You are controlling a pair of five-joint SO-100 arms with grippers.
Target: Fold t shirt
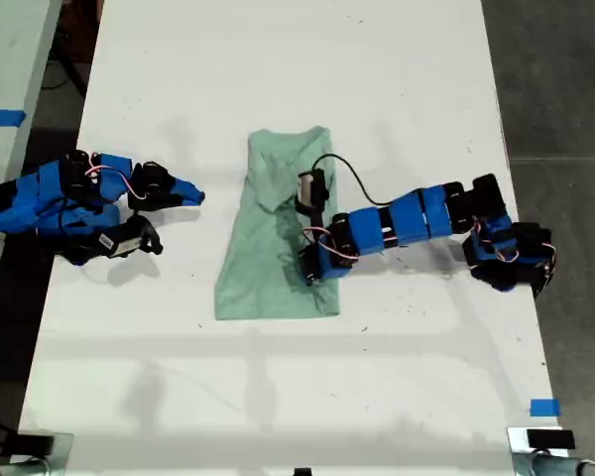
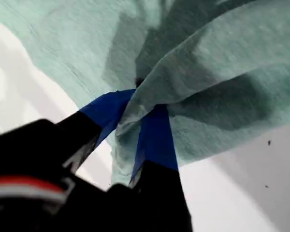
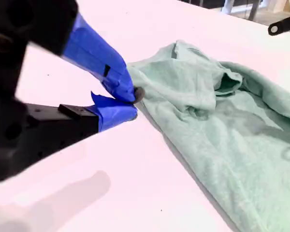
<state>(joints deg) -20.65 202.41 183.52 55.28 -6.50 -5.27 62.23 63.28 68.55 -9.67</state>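
Note:
The t shirt (image 1: 274, 236) lies partly folded in the middle of the white table (image 1: 278, 69), a pale mint-green cloth with a bunched fold along the side toward the exterior view's right. My first gripper (image 1: 310, 270) reaches in from the exterior view's right and is shut on a pinched ridge of the t shirt (image 2: 222, 63), with fabric squeezed between the blue fingers (image 2: 157, 135). My second gripper (image 1: 192, 194) hovers above the table at the exterior view's left, shut on nothing. Its tips (image 3: 131, 104) sit a short way off the t shirt's edge (image 3: 222, 125).
A blue tape mark (image 1: 543, 408) sits near the table's front corner at the exterior view's right. Another table with blue tape (image 1: 0, 117) stands at the exterior view's left. Dark floor (image 1: 565, 89) runs along the right edge.

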